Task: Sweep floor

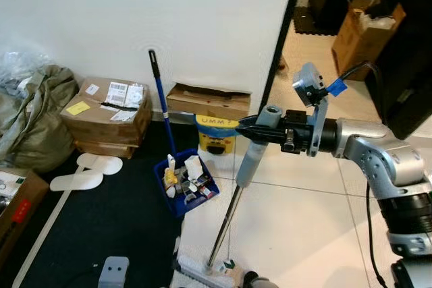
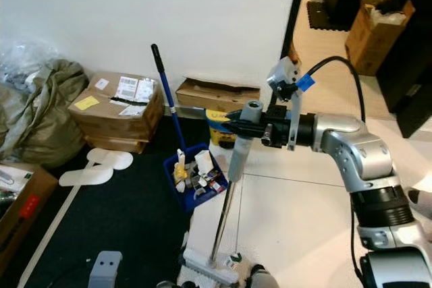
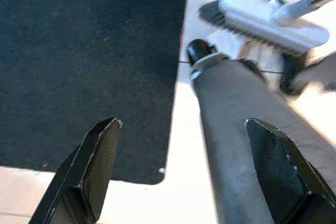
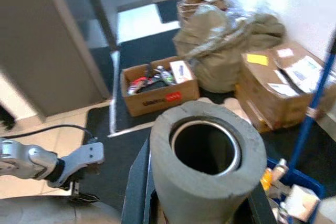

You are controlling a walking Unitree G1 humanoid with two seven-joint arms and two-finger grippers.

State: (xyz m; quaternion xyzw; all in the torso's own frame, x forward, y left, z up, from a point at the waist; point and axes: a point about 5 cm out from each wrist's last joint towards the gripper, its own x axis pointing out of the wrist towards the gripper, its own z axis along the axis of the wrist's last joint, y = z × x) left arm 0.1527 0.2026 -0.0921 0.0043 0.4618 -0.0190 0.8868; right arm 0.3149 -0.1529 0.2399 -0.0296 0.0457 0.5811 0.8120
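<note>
My right gripper [image 1: 258, 130] is shut on the grey foam grip [image 4: 207, 153] at the top of a broom handle, held at about chest height. The metal shaft [image 1: 226, 220] slants down to the white broom head [image 2: 209, 266], which rests on the pale tiles beside the dark mat. A small scrap of litter [image 2: 236, 258] lies by the head. A blue dustpan [image 1: 177, 202] with a tall blue handle [image 1: 162, 109] stands on the mat's edge and holds several bits of rubbish. My left gripper [image 3: 186, 166] hangs low and open above the mat's edge, close to the broom head [image 3: 268, 19].
Cardboard boxes [image 1: 108, 116] and an olive sack [image 1: 34, 119] line the white wall. A flat box [image 1: 206, 99] and a yellow container [image 1: 216, 133] sit behind the dustpan. White slippers [image 1: 88, 170] lie on the mat [image 1: 101, 227]. A doorway with another box [image 1: 361, 32] opens at right.
</note>
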